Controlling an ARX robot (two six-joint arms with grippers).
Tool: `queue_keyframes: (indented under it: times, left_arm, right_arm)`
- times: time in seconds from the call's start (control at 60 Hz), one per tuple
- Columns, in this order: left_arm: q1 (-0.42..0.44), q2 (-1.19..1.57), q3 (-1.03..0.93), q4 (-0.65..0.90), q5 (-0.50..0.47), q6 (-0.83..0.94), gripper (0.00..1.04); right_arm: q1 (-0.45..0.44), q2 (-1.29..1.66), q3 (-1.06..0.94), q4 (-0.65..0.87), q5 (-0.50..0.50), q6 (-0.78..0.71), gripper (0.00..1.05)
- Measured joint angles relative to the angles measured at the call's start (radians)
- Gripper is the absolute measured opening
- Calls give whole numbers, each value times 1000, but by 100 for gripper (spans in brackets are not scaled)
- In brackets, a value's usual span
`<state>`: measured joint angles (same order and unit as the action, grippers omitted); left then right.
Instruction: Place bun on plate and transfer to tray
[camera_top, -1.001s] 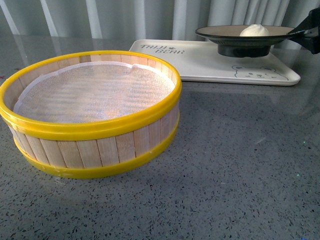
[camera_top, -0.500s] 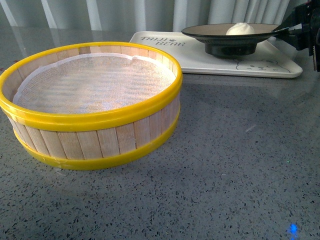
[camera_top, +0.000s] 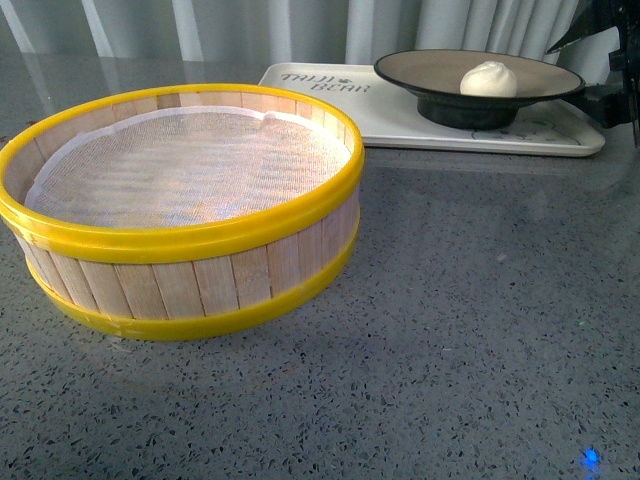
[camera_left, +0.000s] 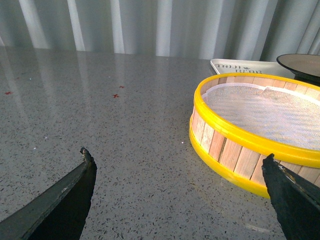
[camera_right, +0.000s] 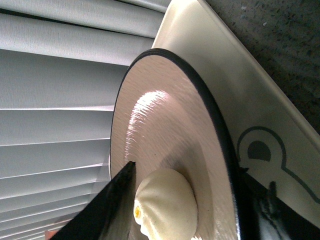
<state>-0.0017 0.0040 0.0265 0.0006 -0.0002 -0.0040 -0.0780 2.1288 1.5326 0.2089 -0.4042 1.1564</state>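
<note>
Upper right of the front view, plate (camera_top: 478, 80) with bun (camera_top: 489, 79) now sits lower on the tray (camera_top: 400, 118); we judge it delivered. Right pincer (camera_top: 610, 70) open at its rim, left pincer (camera_left: 180, 197) open, empty.

grey table (camera_top: 480, 330) w/ steamer basket (camera_top: 190, 280), tray (camera_top: 400, 115)

Front faces steamer (camera_top: 185, 200); wrists low — all share plate (camera_top: 480, 75).

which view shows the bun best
The right wrist view: the bun is at the bottom edge of the picture and its pleated top shows, lying on the plate. The front view shows it whole but small and far. The left wrist view shows only the plate's edge, no bun.
</note>
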Motion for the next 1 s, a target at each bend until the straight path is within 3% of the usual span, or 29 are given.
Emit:
queue_keyframes:
  times: [0.1, 0.217, 0.484, 0.667, 0.751, 0.867, 1.001]
  left_arm:
    - [0, 0, 0, 0, 0, 0, 98]
    - [0, 0, 0, 0, 0, 0, 98]
    - [0, 0, 0, 0, 0, 0, 98]
    - [0, 0, 0, 0, 0, 0, 98]
    - [0, 0, 0, 0, 0, 0, 98]
    - [0, 0, 0, 0, 0, 0, 98]
    - [0, 0, 0, 0, 0, 0, 98]
  right_arm:
    - [0, -3, -2, -2, -11, -2, 71]
    - [0, -42, -69, -1, -20, 1, 98]
    - [-27, -233, -285, 66, -34, 11, 96]
    - [-62, -408, -426, -2, 56, -84, 96]
    - [-83, -546, -534, 13, 173, -202, 96]
    - [-69, -856, -733, 201, 449, -571, 96]
    - [7, -1130, -912, 406, 564, -956, 96]
